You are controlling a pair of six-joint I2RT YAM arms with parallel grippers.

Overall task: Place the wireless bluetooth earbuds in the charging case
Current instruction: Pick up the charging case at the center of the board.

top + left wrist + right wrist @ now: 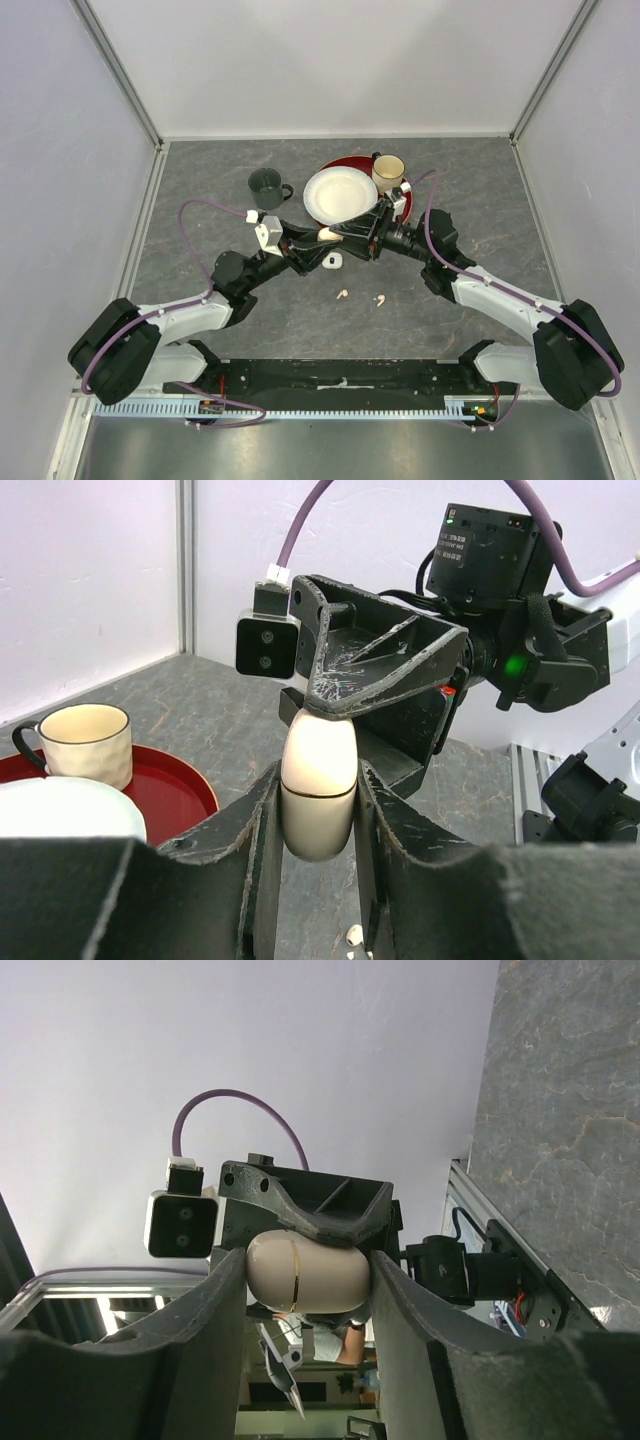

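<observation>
The left pincer (318, 780) clamped one end of the cream charging case (318, 742); the right pincer (308, 1265) gripped its other end, above the desk (480, 200). Two earbuds (342, 294) lay on the desk below, apart from the case.

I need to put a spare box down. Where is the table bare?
Bare table: left of the green mug; right of the cream mug, beyond the right arm; the far strip behind the red tray. Crowded: the middle, where left gripper and right gripper clamp the charging case, with earbuds loose on its near side, white plate behind.
</observation>
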